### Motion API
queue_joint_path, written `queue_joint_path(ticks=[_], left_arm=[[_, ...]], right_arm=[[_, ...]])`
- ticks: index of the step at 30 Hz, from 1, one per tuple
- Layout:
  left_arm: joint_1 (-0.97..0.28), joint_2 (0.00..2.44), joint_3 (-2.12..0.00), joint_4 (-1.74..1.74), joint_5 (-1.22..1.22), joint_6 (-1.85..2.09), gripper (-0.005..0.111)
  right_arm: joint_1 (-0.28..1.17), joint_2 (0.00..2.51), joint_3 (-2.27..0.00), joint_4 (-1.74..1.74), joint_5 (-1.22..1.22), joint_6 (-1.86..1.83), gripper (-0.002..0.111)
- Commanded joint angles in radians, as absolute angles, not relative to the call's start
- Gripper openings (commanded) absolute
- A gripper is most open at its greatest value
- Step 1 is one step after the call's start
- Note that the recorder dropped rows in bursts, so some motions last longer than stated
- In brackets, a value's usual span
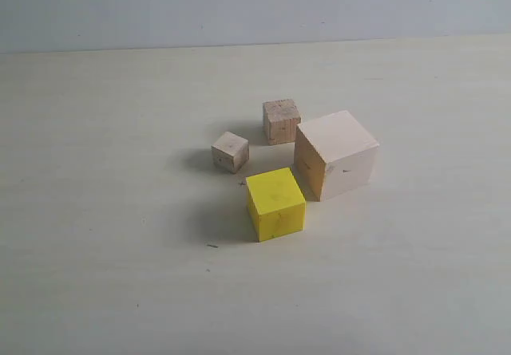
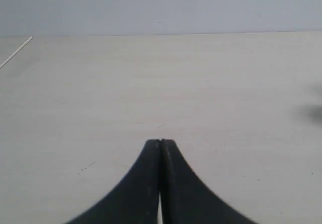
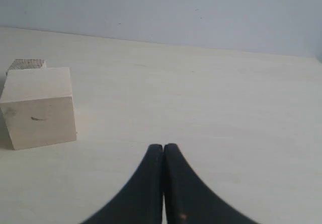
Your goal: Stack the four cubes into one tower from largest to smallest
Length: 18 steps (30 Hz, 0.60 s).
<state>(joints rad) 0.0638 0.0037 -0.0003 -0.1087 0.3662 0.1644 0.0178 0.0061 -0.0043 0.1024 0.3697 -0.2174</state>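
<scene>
Four pieces unstacked on pale tabletop (image 1: 96,211), large pale wood cube (image 1: 336,154) as dial centre, mid-sized bright yellow cube (image 1: 275,203) just beside at 8 o'clock, small bare wood cube (image 1: 281,120) at 10 o'clock, smallest bare wood cube (image 1: 230,151) at 9 o'clock, left gripper (image 2: 160,142) and right gripper (image 3: 163,146) fully closed, empty.

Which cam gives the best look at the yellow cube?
Exterior view: the yellow cube sits whole and unblocked, beside the large pale cube. Neither wrist view shows it; the right catches only the large pale cube and one small wood cube.
</scene>
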Motion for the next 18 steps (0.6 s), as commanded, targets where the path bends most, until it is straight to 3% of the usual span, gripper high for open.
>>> queue_joint_path(ticks=[1, 18], left_arm=[[0.06, 0.0, 0.0, -0.109, 0.363, 0.157, 0.0], [0.06, 0.0, 0.0, -0.109, 0.363, 0.157, 0.0]], right_arm=[[0.015, 0.0, 0.0, 0.1, 0.356, -0.217, 0.0], [0.015, 0.0, 0.0, 0.1, 0.314, -0.217, 0.0]])
